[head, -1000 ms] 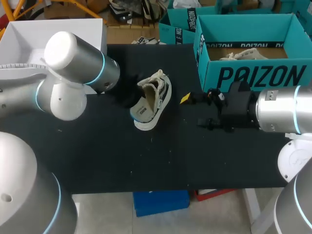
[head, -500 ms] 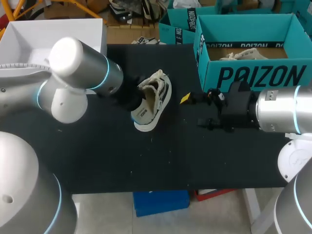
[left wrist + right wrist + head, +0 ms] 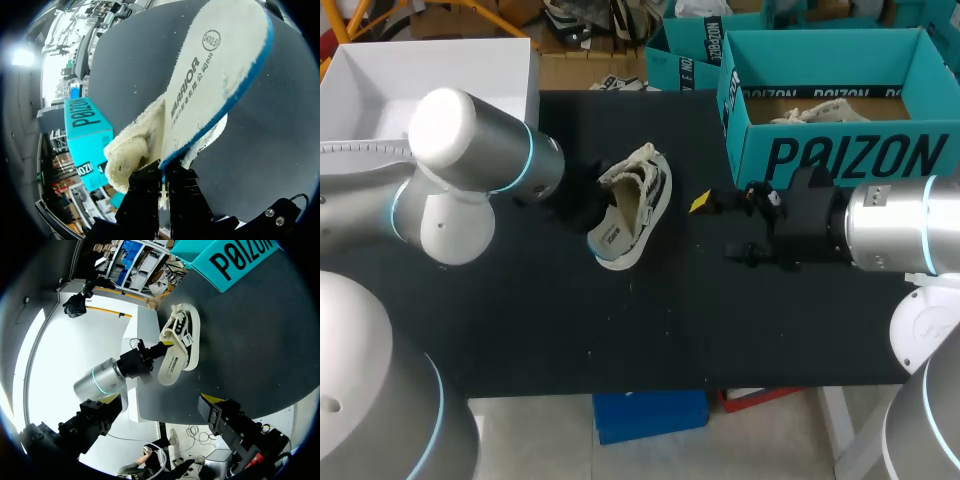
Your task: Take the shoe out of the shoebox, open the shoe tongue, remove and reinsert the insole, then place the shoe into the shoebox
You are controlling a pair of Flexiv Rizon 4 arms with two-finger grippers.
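shoe [image 3: 632, 205] between white box [image 3: 380, 75], teal shoebox [image 3: 850, 155]

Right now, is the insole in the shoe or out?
Mostly out: the insole sticks out beyond the shoe, pinched by the left gripper. Whether its tip is inside, cannot tell.

A black table [image 3: 650, 330] is seen, its surface dark and matte. A white open box [image 3: 380, 80] is placed at its far left corner. Near the far right corner, a second pale shoe [image 3: 820, 108] is laid inside the teal shoebox [image 3: 840, 150].
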